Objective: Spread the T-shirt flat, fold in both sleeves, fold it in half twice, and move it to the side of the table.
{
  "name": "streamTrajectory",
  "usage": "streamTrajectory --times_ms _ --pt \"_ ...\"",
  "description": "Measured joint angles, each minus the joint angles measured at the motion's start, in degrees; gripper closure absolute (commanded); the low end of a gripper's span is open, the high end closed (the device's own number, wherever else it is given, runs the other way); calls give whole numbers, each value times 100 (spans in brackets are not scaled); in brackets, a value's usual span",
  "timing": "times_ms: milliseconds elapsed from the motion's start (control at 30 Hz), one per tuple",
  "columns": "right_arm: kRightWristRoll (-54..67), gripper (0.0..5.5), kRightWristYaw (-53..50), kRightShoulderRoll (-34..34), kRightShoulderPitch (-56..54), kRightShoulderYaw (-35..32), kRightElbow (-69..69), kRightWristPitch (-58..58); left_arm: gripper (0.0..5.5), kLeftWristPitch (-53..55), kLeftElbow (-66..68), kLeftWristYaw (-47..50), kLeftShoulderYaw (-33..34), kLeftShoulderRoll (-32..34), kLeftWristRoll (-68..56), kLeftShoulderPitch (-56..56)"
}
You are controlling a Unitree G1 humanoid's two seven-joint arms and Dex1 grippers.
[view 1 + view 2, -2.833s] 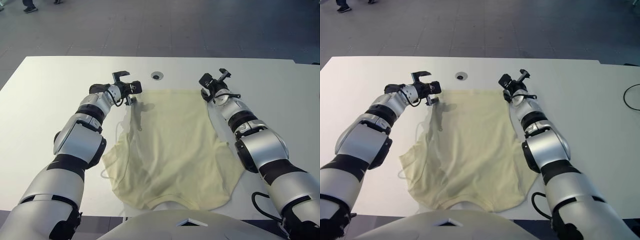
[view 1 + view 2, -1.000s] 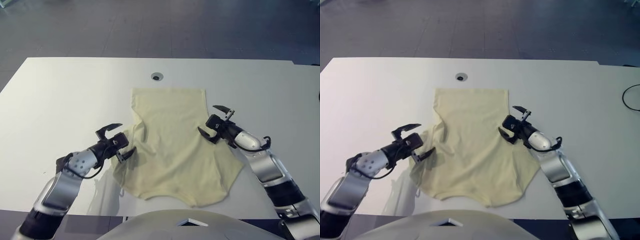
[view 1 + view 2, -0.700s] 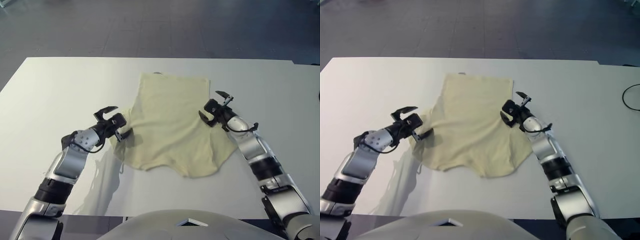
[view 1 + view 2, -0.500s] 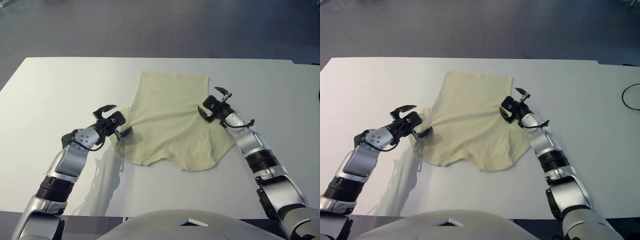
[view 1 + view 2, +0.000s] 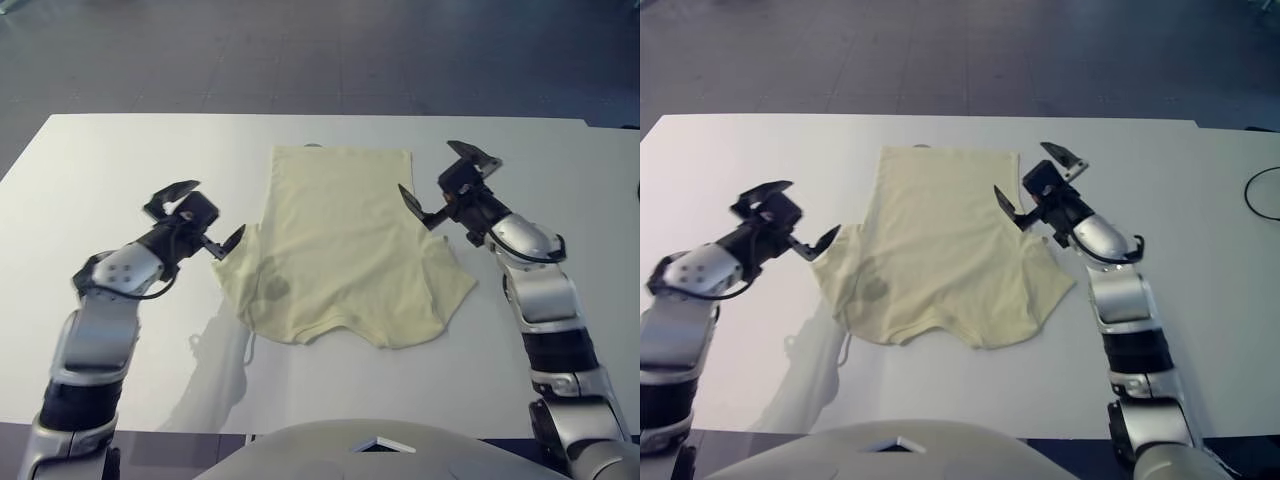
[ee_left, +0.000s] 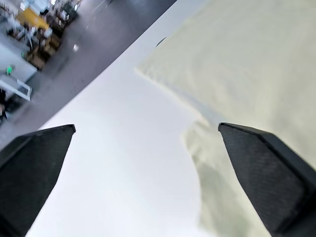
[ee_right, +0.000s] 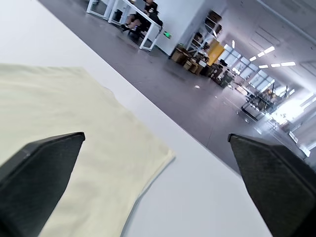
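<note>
Pale-yellow cotton T-shirt (image 5: 340, 240) lies on white rectangular tabletop (image 5: 120, 160), approx. centre: hem twd 12 o'clock, neck opening twd 6, nearest the robot. Sleeves stick out at approx. 4 and 8 o'clock. Small round port in tabletop (image 5: 923, 147) sits at 12, right at the hem's far edge. Left end effector (image 5: 205, 215) at shirt's 9 o'clock, just beside L sleeve; contact can't tell. Right end effector (image 5: 445, 180) at 2 o'clock, over shirt's R edge. Thin black cable (image 5: 1265, 195) at tabletop's 3 o'clock edge, well apart from shirt.
</note>
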Motion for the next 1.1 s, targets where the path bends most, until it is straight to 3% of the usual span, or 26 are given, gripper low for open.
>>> streamTrajectory --times_ms 100,300,433,633,833,1100 --pt "455 10 -90 139 395 -392 -796 955 11 632 -446 73 437 -409 -396 722" --pt "1339 10 -531 609 976 -1279 -2026 2622 109 848 -515 259 726 -856 -803 1341" --pt "1697 74 -793 846 1488 -1892 -2490 3451 180 842 -158 480 809 -1240 -1117 1243" --pt "1826 176 -727 712 2235 -1938 -2673 3653 288 847 212 677 787 -1460 -1367 1214" --pt "1755 271 -689 634 2911 -1906 -2425 3312 202 654 524 741 658 -1473 -1392 1213" --pt "1650 410 -741 717 2920 -1542 -1800 2957 62 380 927 787 401 -1494 -1391 1057"
